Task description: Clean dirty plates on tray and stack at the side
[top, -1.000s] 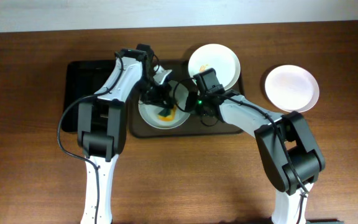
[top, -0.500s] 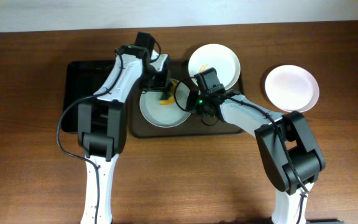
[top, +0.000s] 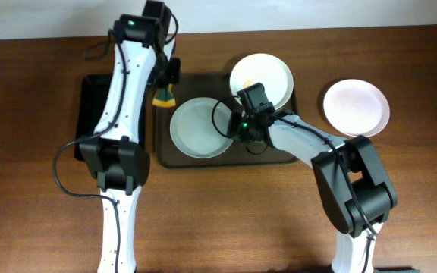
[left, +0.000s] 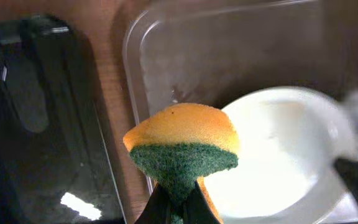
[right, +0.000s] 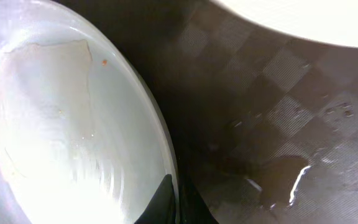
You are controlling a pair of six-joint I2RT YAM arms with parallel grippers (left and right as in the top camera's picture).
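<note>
Brown wooden table [top: 36,227] under both arms, pale wall strip at rear. Large dark brown rectangular tray [top: 203,161] sat centre, w/ a narrow black tray [top: 89,106] just beside it on the L.

Change noted: 1 s earlier the yellow-and-green sponge [left: 182,143] was pressed into the pale blue-grey round plate [top: 201,127]. Half a sec earlier it was at the plate's far edge. Now it hung clear of the plate, above the tray's L rim, approx. over the wood strip btwn the two trays. We read that as the scrub of this plate being done. Overhead showed its face clean. R wrist view showed a wet film and one tiny orange speck [right: 104,61], so maybe not perfect.

Left claw [left: 178,206]: clamped on the sponge's lower edge, green side toward the cam. L arm stretched long toward the rear, wrist high.

Right claw [top: 235,129]: nipped onto the blue-grey plate's R rim, a finger each side as far as we could tell. R arm reached across the tray from the R, unmoved over the 3 frames.

Blue-grey plate lay inside the tray, front L part. White round plate w/ orange smear [top: 261,78] sat at the tray's rear R, not yet cleaned by the look. Third round plate, pinkish-white [top: 356,107], lay on bare wood R of the tray, prob. the stack spot. Likely next: R arm carries the blue-grey plate there.
</note>
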